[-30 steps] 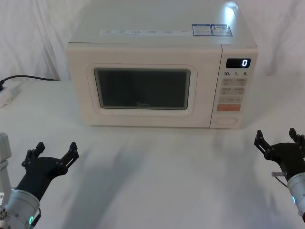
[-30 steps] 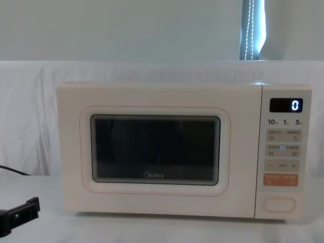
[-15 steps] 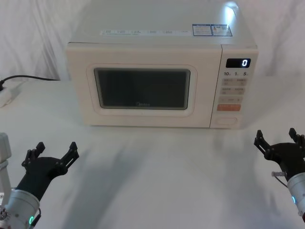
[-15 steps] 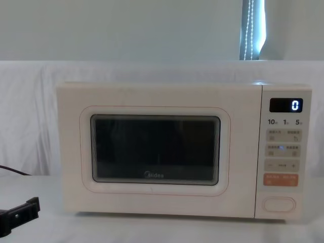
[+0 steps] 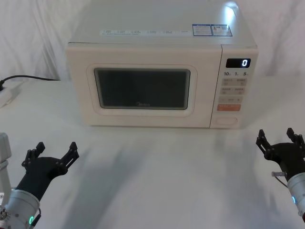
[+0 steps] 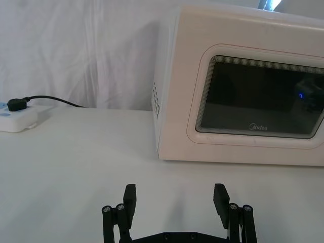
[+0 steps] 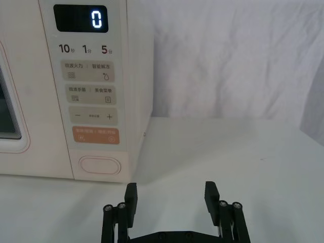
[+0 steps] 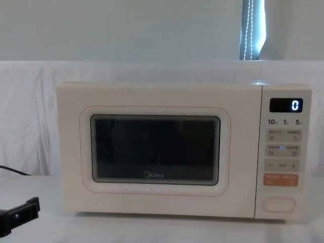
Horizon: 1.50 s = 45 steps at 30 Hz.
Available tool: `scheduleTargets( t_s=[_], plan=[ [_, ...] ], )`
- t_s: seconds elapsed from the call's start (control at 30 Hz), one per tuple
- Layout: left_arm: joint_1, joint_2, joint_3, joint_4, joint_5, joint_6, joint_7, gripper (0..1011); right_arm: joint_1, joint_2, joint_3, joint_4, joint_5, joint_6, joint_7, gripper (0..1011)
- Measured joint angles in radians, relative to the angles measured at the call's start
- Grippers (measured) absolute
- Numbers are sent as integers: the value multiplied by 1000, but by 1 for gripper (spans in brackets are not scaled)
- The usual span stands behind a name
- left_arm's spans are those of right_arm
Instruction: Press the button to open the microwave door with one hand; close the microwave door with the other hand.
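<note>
Backdrop: white cloth over table point(image 5: 157, 167) & wall behind; microwave centred, cord at far left.
Head view: microwave door point(image 5: 143, 88) shut, flush w/ body; button point(image 5: 225, 121) at panel's bottom, under orange key. Left gripper point(image 5: 50, 155) low left, fingers spread; right gripper point(image 5: 281, 143) low right, spread, well apart from button but roughly in line w/ it, prob. staged to press. Task not begun.
Left wrist view: gripper faces door; door's far edge cut off.
Right wrist view: button ahead, untouched; key labels mostly legible.
Chest view: black finger tip at lower left, likely left gripper's; rest cut off.
</note>
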Motion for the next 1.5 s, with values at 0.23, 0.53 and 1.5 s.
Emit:
scheduleTargets(
  t_s=[0.23,0.53,1.5],
  plan=[
    [0,0,0,0,0,0,0,1001,0,0,0,0,0,0,0,688],
    [0,0,0,0,0,0,0,1001,0,0,0,0,0,0,0,407],
    [0,0,0,0,0,0,0,1001,-1,0,0,-1,-2,0,-3,0]
  ],
)
